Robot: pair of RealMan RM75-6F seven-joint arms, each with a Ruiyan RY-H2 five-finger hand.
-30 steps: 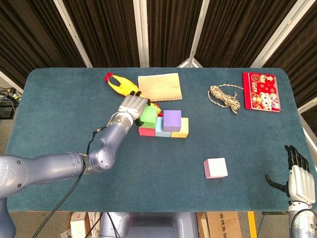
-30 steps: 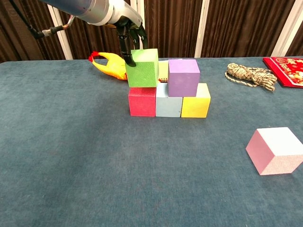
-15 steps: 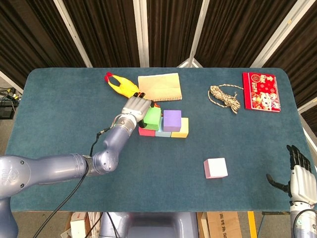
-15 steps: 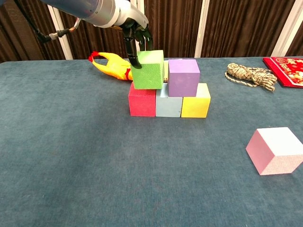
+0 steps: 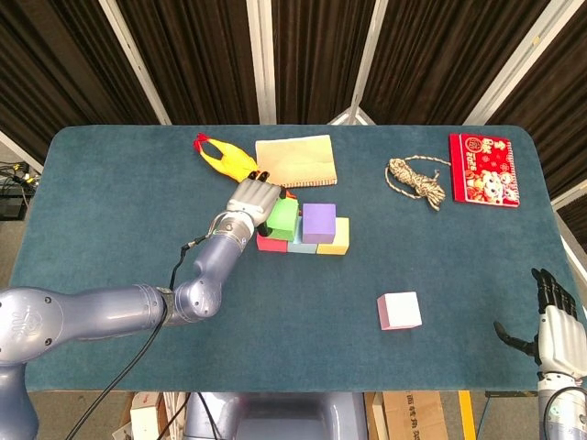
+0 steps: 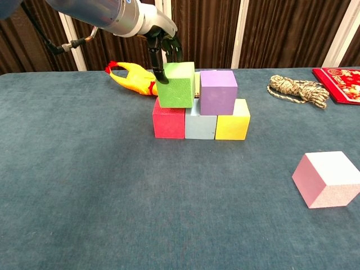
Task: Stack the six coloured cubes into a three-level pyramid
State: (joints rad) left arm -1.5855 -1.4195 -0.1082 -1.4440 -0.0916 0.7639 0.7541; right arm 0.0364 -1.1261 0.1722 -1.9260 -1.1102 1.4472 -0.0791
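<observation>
A red cube [image 6: 169,121], a light blue cube [image 6: 199,125] and a yellow cube [image 6: 232,124] form a row on the table. A purple cube [image 6: 218,91] sits on the blue and yellow ones. My left hand [image 6: 161,49] grips a green cube [image 6: 176,85] slightly tilted on the red and blue cubes, beside the purple one; the head view shows the same left hand [image 5: 251,201] and green cube [image 5: 282,220]. A pink cube [image 5: 399,311] lies alone at the front right. My right hand [image 5: 554,326] hangs open over the table's near right corner.
A yellow rubber chicken [image 5: 220,158] and a tan notebook [image 5: 294,160] lie just behind the stack. A coiled rope [image 5: 417,180] and a red packet [image 5: 484,169] lie at the back right.
My left hand has carried the green cube rightwards and lowered it onto the red and blue cubes, closer to the purple cube. The right hand has not moved.
</observation>
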